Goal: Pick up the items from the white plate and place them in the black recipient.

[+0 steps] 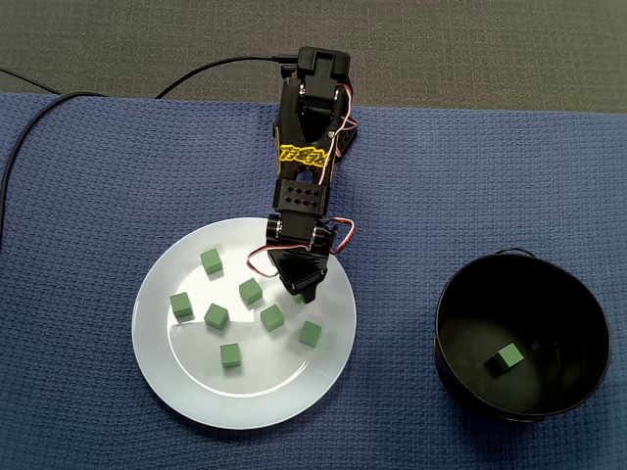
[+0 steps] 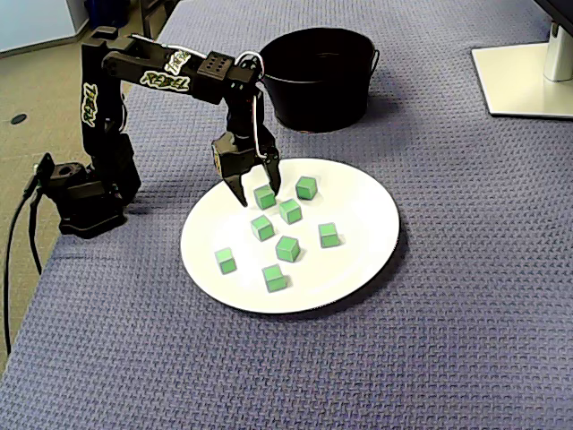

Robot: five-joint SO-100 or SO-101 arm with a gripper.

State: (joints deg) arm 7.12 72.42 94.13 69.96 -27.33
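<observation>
Eight green cubes [image 2: 287,248] lie on the white plate [image 2: 363,210] in a fixed view, all apart from one another and spread across the plate's middle. In a fixed view that looks straight down, seven cubes show on the plate [image 1: 255,397]; the arm covers the spot where the eighth lies. One cube, the flanked cube [image 2: 264,196], sits on the side of the plate nearest the arm base, with the gripper [image 2: 259,195] lowered over it. The gripper's two fingers [image 2: 240,186] are spread apart and point down, one on either side of this cube; whether either finger touches it cannot be told. Nothing is clamped. A ninth cube, the lone cube [image 1: 506,358], rests on the floor of the black bucket [image 1: 554,294]. The bucket stands upright, well apart from the plate, with its wire handle folded down against the rim; in the other fixed view only its outer wall [image 2: 313,90] and dark interior show. The black arm [image 2: 161,76], marked with yellow lettering, reaches from its base [image 2: 85,197] out over the plate edge. Plate, bucket and base all stand on a blue cloth [image 2: 448,313]. A black cable [image 1: 29,127] runs across the cloth's corner, and a white stand base [image 2: 524,76] sits beyond the bucket.
</observation>
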